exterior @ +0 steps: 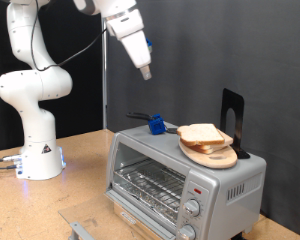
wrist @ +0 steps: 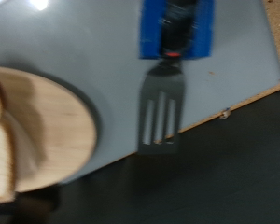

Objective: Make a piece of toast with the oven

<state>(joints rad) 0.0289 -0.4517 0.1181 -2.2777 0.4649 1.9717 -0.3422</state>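
The gripper (exterior: 147, 72) hangs high in the upper middle of the exterior view, well above the oven (exterior: 180, 175) and apart from everything on it; nothing shows between its fingers, and whether they are spread or closed cannot be told.

The piece of toast (exterior: 202, 134) lies on top of a small stack of pale slices on a round wooden plate (exterior: 218, 155), which sits on the oven's roof, below and to the right of the gripper in the exterior view. The bread is flat, roughly square, matte and soft-looking, with a light tan crust.

In the wrist view the plate's smooth wooden edge shows at the lower left, and a dark slotted spatula (wrist: 161, 105) with a blue holder (wrist: 177, 28) lies on the oven's grey metal top. The oven is brushed silver, with a wire rack inside, a glass door folded down open and two round knobs; it stands on the wooden bench (exterior: 85, 165).
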